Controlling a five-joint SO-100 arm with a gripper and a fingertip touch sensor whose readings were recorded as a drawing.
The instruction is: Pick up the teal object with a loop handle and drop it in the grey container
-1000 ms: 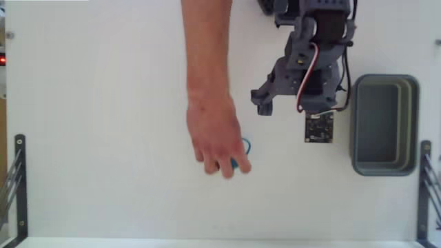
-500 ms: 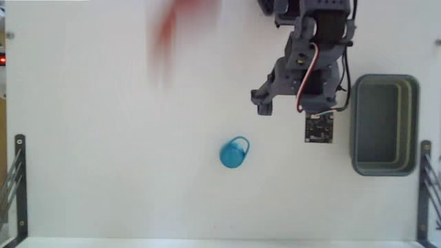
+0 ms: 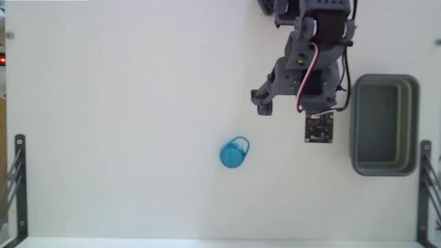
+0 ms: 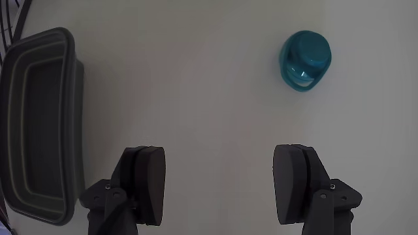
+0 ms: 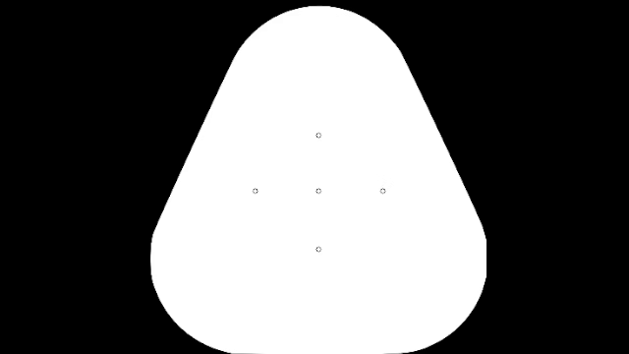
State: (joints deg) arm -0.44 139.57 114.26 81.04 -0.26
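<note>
A person's hand that lay over the teal piece a second ago is gone from the white table (image 3: 103, 138), leaving the piece alone where it was set; the arm has not shifted. The robot arm (image 3: 310, 62) hangs near the top of the fixed view, folded back beside the grey container (image 3: 384, 124), which sits empty at the right edge. In the wrist view the gripper (image 4: 222, 189) stands wide open, its two dark pads well apart with only bare table between them. The teal object with a loop handle (image 3: 234, 153) rests on the table, well apart from both the arm and the bin; its thin loop points toward the arm. By the look of it, the pick-up has not yet begun. The next move calls for a reach out and down over the piece, jaws straddling its round body or rim.
</note>
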